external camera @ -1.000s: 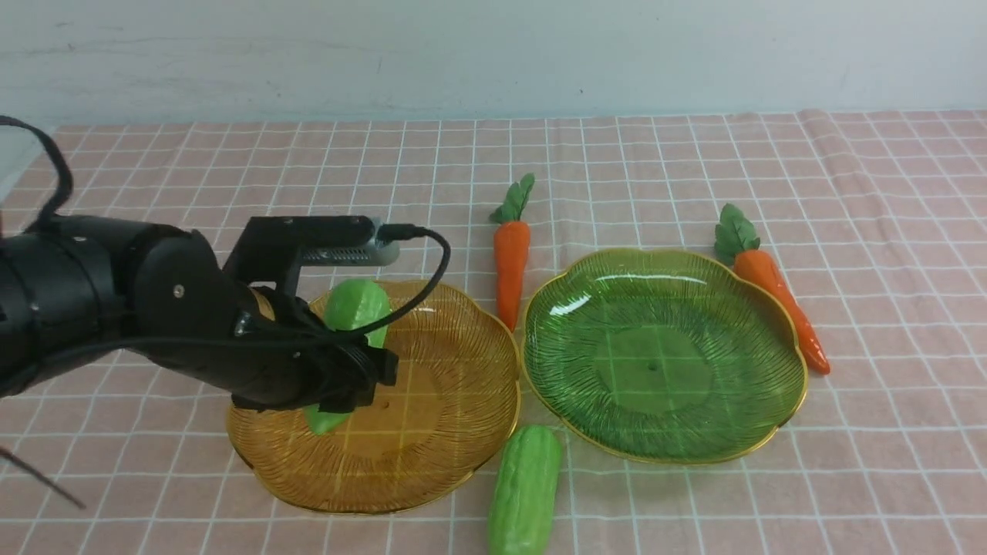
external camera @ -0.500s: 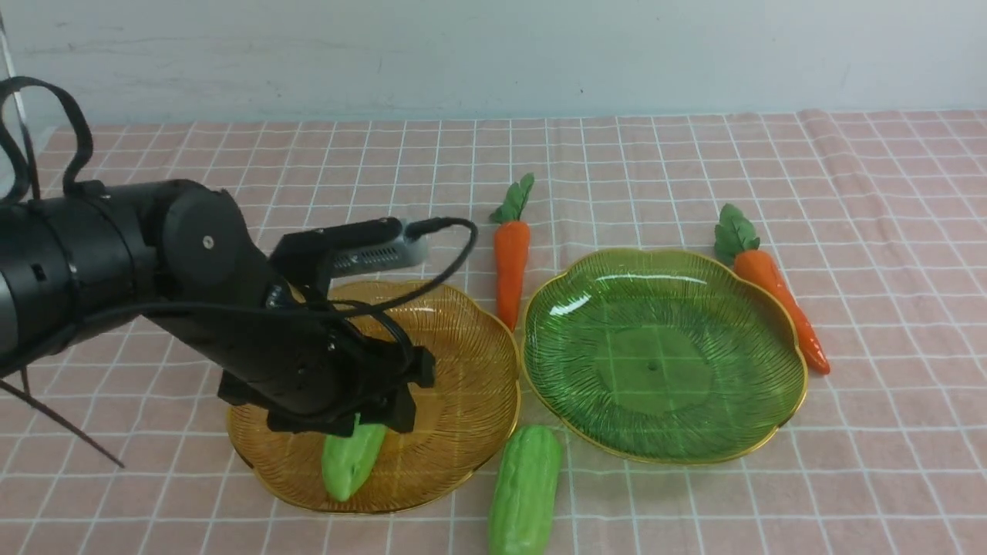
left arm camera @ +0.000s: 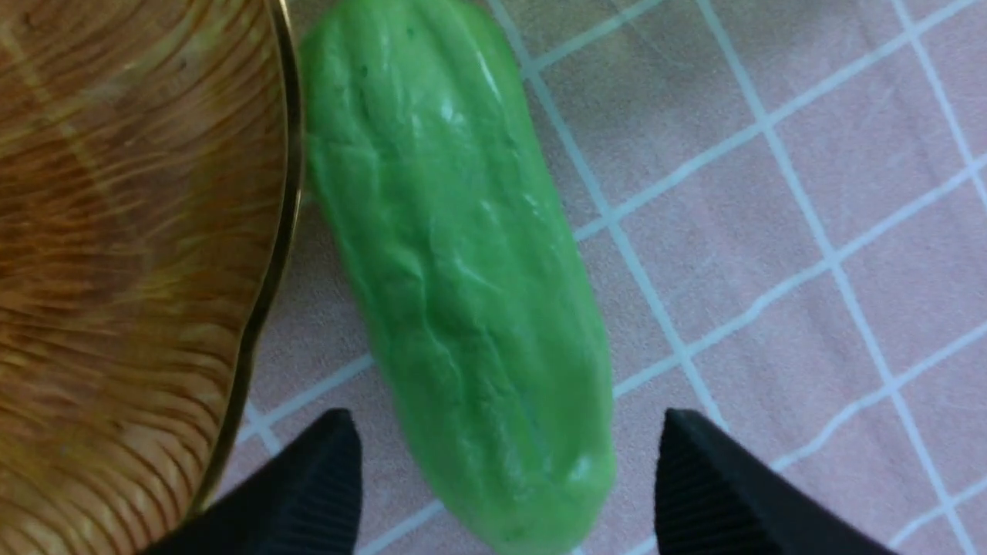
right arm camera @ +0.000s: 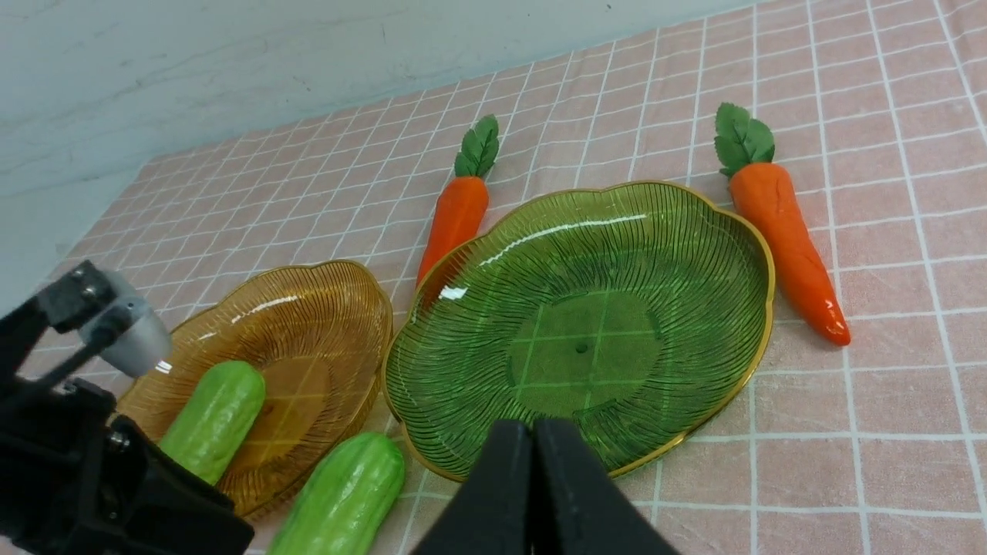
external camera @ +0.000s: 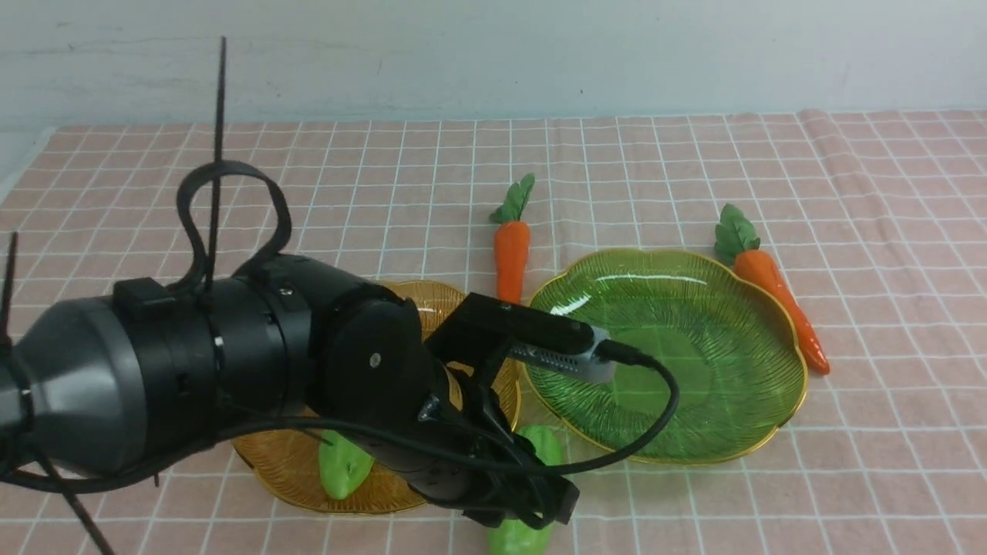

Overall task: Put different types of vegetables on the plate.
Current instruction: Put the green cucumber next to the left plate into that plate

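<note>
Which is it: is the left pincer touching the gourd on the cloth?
Apart. The left wrist view shows the open left pincer straddling the gourd, with pink cloth showing between each finger and the gourd.

A pink cloth (external camera: 887,478), crossed by thin white lines into a grid of squares, covers the worktop (external camera: 14,158) from its near edge to its far edge and lies mostly flat. A raised fold (external camera: 829,154) runs across it near the far right corner. At the far left corner a pale bare sliver of the worktop shows beyond the cloth's slanting edge, and behind the far edge stands a wall (external camera: 493,54), painted a pale grey-white, with faint scuffs, hairline streaks and a few small dark specks.
</note>
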`<state>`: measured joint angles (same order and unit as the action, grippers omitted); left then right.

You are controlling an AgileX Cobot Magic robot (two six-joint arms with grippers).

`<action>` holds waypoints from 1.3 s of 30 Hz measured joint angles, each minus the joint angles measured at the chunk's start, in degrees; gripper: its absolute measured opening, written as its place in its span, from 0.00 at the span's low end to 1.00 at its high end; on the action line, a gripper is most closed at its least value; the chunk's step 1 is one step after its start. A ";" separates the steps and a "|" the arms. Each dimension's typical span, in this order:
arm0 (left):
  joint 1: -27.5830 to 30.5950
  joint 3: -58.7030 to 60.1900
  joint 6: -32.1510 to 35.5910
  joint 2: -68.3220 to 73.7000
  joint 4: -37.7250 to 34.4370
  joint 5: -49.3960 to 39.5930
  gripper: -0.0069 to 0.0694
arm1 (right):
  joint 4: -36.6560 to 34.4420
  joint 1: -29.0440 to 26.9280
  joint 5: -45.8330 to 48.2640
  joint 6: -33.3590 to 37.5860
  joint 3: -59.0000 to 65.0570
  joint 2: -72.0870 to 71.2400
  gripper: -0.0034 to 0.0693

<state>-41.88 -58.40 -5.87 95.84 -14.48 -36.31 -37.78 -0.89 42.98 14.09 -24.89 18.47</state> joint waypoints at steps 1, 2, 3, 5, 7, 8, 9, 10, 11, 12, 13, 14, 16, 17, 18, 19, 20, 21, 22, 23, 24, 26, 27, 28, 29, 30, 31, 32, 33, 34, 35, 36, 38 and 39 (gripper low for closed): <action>0.00 0.00 0.00 0.83 -0.16 0.43 0.70 | -0.23 0.00 0.00 0.00 0.00 0.00 0.03; 0.00 0.00 0.00 1.92 -0.78 1.09 0.76 | -0.45 0.00 0.00 0.00 0.00 0.00 0.03; 0.00 0.00 0.00 2.88 -1.88 1.55 0.79 | -0.61 0.00 0.00 0.00 0.00 0.00 0.03; 0.00 0.00 0.06 3.80 -3.19 2.42 0.82 | -0.80 0.00 0.00 0.00 0.00 0.00 0.03; 0.00 0.00 0.24 4.86 -4.50 3.07 0.82 | -0.87 0.00 0.00 0.00 0.00 0.00 0.03; 0.00 0.00 0.31 5.21 -4.75 3.48 0.82 | -0.87 0.00 0.00 0.00 0.00 0.00 0.03; 0.00 0.00 0.36 5.39 -4.80 3.83 0.82 | -0.87 0.00 0.00 0.07 0.00 0.00 0.03; 0.00 0.00 0.36 5.76 -4.95 4.07 0.82 | -0.87 0.00 0.00 0.36 0.00 0.00 0.03; 0.00 0.00 0.36 6.05 -5.10 4.28 0.82 | -0.87 0.00 0.00 0.69 0.00 0.00 0.03; 0.00 0.00 0.36 6.57 -5.18 4.48 0.81 | -0.87 0.00 0.00 1.11 0.00 0.00 0.03; 0.00 0.00 0.36 7.00 -5.23 4.61 0.81 | -0.87 0.00 0.00 1.27 0.00 0.00 0.03; 0.00 0.00 0.36 7.44 -5.23 4.84 0.80 | -0.87 0.00 0.00 1.53 0.00 0.00 0.03; 0.00 0.00 0.36 8.10 -5.24 5.30 0.77 | -1.00 0.00 0.00 1.62 0.00 0.00 0.03; 0.00 0.00 0.36 8.23 -5.29 5.37 0.76 | -1.00 0.00 0.00 1.62 0.00 0.00 0.03; 0.00 0.00 0.29 8.37 -5.35 5.43 0.70 | -1.00 0.00 0.00 1.62 0.00 0.00 0.03; 0.00 0.00 0.21 8.42 -5.53 5.43 0.65 | -1.00 0.00 0.00 1.57 0.00 0.00 0.03; 0.00 0.00 0.20 8.42 -5.75 5.43 0.62 | -1.00 0.00 0.00 1.57 0.00 0.00 0.03; 0.00 0.00 0.13 8.42 -6.13 5.43 0.59 | -1.00 0.00 0.00 1.57 0.00 0.00 0.03; 0.00 0.00 0.13 8.42 -6.47 5.43 0.55 | -1.00 0.00 0.10 1.48 -0.04 0.00 0.03; 0.00 -0.05 0.13 8.42 -6.82 5.37 0.52 | -1.00 0.00 0.40 1.34 -0.20 0.00 0.03; 0.00 -0.04 0.22 8.42 -7.14 5.27 0.50 | -1.00 0.00 0.81 1.02 -0.46 0.05 0.03; -0.08 -0.06 1.38 7.55 -7.84 3.59 0.49 | -1.00 0.00 2.75 0.04 -2.08 1.21 0.03; -0.08 -0.06 2.21 6.80 -8.25 2.43 0.49 | -0.86 0.00 3.70 -0.19 -3.51 2.21 0.03; -0.15 -0.06 2.89 5.24 -8.64 1.54 0.49 | -0.74 0.00 4.34 -0.32 -4.45 3.04 0.03; -0.15 -0.06 3.73 3.62 -8.77 0.69 0.49 | -0.43 0.00 5.19 -0.31 -5.74 4.20 0.03; -0.15 -0.06 4.19 2.02 -8.77 0.41 0.49 | 0.23 0.00 6.61 -0.36 -7.47 6.13 0.03; -0.15 -0.06 4.64 -0.14 -8.61 0.38 0.49 | 0.93 0.00 7.87 -0.42 -8.94 7.71 0.03; -0.09 -0.06 4.93 -2.79 -7.79 0.33 0.49 | 2.38 0.00 9.59 -0.47 -11.05 9.80 0.03; 0.18 -0.06 4.88 -4.33 -7.06 0.33 0.49 | 3.96 0.00 11.73 -0.47 -12.85 12.46 0.03; 0.87 -0.06 4.63 -6.44 -5.88 0.33 0.49 | 6.07 0.00 13.76 -0.60 -14.81 15.30 0.03; 1.84 -0.06 4.26 -7.95 -4.62 0.53 0.49 | 7.67 0.00 14.93 -1.02 -16.15 17.28 0.03; 3.12 -0.06 3.81 -9.15 -3.15 0.90 0.49 | 9.16 0.00 15.84 -1.55 -17.48 19.15 0.03; 6.70 -0.06 2.49 -10.39 -0.18 1.99 0.49 | 11.34 0.00 16.82 -2.55 -20.19 22.71 0.03; 8.80 -0.06 1.92 -10.39 0.87 2.62 0.49 | 11.90 0.00 17.06 -2.63 -21.37 24.04 0.03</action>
<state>-33.07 -58.45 -3.96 85.45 -13.61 -33.69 -25.88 -0.89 60.04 11.45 -46.26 42.50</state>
